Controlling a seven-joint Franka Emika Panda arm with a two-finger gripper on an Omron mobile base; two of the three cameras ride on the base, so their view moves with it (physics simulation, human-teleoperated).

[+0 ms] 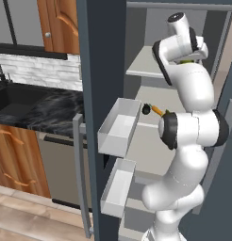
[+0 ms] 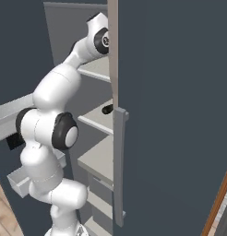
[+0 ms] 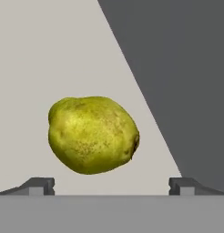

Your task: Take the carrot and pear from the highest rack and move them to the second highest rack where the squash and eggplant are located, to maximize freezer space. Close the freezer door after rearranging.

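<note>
In the hand view a yellow-green pear [image 3: 92, 134] lies on the pale highest rack [image 3: 50, 54], just ahead of my gripper [image 3: 112, 184]. The gripper is open, its fingertips [image 3: 41, 185] standing wide on either side of the pear and short of it, with nothing held. From the left base view, a sliver of the pear [image 1: 186, 61] peeks out behind my wrist on the highest rack [image 1: 141, 66]. One rack down lies the orange carrot [image 1: 157, 110] beside the dark eggplant [image 1: 146, 109]. The eggplant [image 2: 106, 109] is also seen from the right. The squash is hidden behind my arm.
The freezer door [image 1: 92, 117] stands open to the left, carrying two white bins [image 1: 119, 127] and a long handle [image 1: 80, 174]. The freezer's dark side wall [image 3: 177, 68] is close on the pear's right. A counter with a sink [image 1: 23, 101] lies further left.
</note>
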